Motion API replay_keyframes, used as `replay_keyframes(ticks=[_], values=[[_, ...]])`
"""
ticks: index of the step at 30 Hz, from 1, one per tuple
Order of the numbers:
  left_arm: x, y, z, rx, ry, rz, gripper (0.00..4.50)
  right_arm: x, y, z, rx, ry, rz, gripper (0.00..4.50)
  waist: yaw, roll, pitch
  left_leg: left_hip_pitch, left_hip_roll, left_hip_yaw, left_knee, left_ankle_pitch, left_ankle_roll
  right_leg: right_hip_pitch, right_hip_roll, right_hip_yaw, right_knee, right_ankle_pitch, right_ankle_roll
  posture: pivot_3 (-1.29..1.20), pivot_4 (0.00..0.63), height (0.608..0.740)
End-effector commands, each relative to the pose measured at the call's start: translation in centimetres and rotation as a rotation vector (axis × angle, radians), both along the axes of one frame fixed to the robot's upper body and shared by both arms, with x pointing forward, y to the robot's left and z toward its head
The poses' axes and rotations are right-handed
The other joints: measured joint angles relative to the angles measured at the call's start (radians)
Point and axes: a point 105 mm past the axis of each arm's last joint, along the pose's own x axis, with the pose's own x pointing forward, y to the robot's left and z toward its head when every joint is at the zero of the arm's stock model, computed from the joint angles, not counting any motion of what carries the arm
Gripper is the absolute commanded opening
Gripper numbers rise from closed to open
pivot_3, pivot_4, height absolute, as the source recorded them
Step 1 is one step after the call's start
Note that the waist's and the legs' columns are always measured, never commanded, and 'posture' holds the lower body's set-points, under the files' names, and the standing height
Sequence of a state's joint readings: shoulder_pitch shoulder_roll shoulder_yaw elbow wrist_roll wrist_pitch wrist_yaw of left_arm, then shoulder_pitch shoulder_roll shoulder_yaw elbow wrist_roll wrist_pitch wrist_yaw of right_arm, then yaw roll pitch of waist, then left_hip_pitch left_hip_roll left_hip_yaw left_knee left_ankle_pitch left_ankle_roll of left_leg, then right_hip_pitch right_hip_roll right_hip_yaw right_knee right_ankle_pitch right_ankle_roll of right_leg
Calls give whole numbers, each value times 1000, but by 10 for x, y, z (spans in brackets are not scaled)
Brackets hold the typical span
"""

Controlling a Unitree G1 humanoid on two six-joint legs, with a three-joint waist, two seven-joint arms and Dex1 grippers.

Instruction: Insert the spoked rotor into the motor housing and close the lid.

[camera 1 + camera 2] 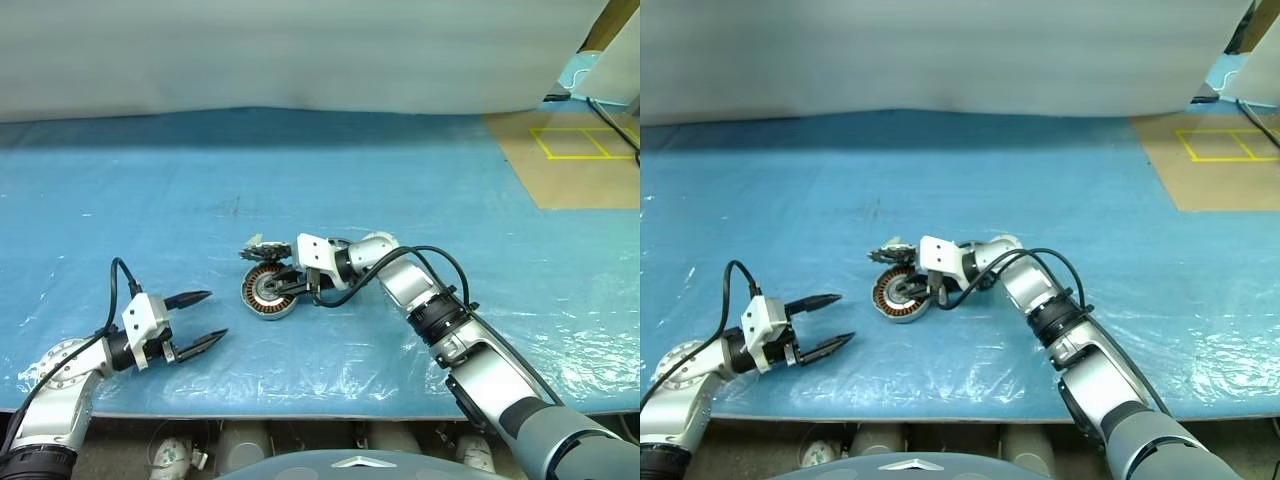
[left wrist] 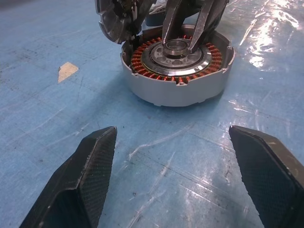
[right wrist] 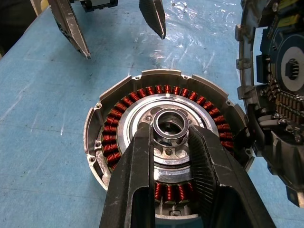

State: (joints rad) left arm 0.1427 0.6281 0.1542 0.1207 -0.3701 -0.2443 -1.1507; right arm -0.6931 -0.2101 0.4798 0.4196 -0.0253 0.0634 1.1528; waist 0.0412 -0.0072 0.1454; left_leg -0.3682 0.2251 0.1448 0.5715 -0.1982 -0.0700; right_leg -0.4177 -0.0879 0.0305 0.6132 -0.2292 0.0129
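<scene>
The motor housing (image 1: pixel 262 296) lies flat on the blue sheet, its ring of copper windings (image 3: pixel 118 137) facing up. Seated in its middle is the spoked rotor (image 3: pixel 142 114), silver-faced with a raised central hub. My right gripper (image 3: pixel 171 142) reaches in from the right and is shut on that hub, one finger on each side. The lid (image 3: pixel 275 95) stands tilted up at the housing's far edge, its inner side with small parts showing. My left gripper (image 1: pixel 215 315) hovers open to the left of the housing, pointing at it, with nothing between its fingers (image 2: pixel 80 185).
The blue plastic-covered table (image 1: pixel 150 200) stretches wide around the parts. A brown board with yellow squares (image 1: pixel 580 150) lies at the back right. A white sheet hangs along the far side. The table's front edge runs just under my arms.
</scene>
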Motion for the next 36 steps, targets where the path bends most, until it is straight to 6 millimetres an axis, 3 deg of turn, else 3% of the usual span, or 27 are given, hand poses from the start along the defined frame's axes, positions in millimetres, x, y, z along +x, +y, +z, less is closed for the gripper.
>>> replay_keyframes(ticks=[1, 4, 5, 9, 17, 22, 25, 31, 36], values=[[-1, -1, 5, 4, -29, -11, 3981, 1, 0, 0, -1, -8, -4, 660, 0, 0, 0, 0, 0, 0, 0, 0, 0, 0, 0, 0, 0, 0, 0, 0, 150, 740], [-1, -1, 6, 3, -28, -11, 3981, 0, 0, 0, 4, -9, -4, 660, 0, 0, 0, 0, 0, 0, 0, 0, 0, 0, 0, 0, 0, 0, 0, 0, 150, 740], [-2, -1, 6, 3, -29, -11, 3981, 0, 1, 0, 7, -12, -4, 1402, 0, 0, 0, 0, 0, 0, 0, 0, 0, 0, 0, 0, 0, 0, 0, 0, 150, 740], [-1, -1, 7, 2, -29, -8, 3981, 2, 0, 0, 4, -21, -19, 2680, 0, 0, 0, 0, 0, 0, 0, 0, 0, 0, 0, 0, 0, 0, 0, 0, 150, 740], [-3, -3, 6, 1, -26, -11, 3981, 4, -6, 17, 52, -78, -28, 2680, 1, 0, 0, 0, 0, 1, 0, 0, 0, 0, 0, 0, 0, 0, 0, 0, 150, 740], [0, -4, 10, -13, -51, -5, 3981, 3, -9, 34, 122, -11, -53, 2680, 2, 0, 0, -1, 0, 1, 0, 0, 0, -1, 0, 0, 0, 0, 0, 0, 150, 740], [1, -8, 12, -26, -70, -4, 3981, 0, -6, 39, 167, 66, -69, 2074, 1, 0, 0, -1, 0, 1, 0, 0, 0, -1, 0, 0, 0, 0, 0, 0, 150, 740], [0, -5, 12, -20, -71, 3, 3981, -7, -4, 31, 168, 193, -74, 17, 1, 0, 0, -1, 1, 1, -1, 0, 0, -2, 0, 0, 0, 0, 0, 0, 150, 740], [-1, -5, 13, -16, -73, 8, 3981, -8, 2, 25, 177, 228, -93, 17, 2, 0, 0, -1, 1, 2, -1, 0, 0, -2, 0, 0, 0, 0, 0, 0, 150, 740]])
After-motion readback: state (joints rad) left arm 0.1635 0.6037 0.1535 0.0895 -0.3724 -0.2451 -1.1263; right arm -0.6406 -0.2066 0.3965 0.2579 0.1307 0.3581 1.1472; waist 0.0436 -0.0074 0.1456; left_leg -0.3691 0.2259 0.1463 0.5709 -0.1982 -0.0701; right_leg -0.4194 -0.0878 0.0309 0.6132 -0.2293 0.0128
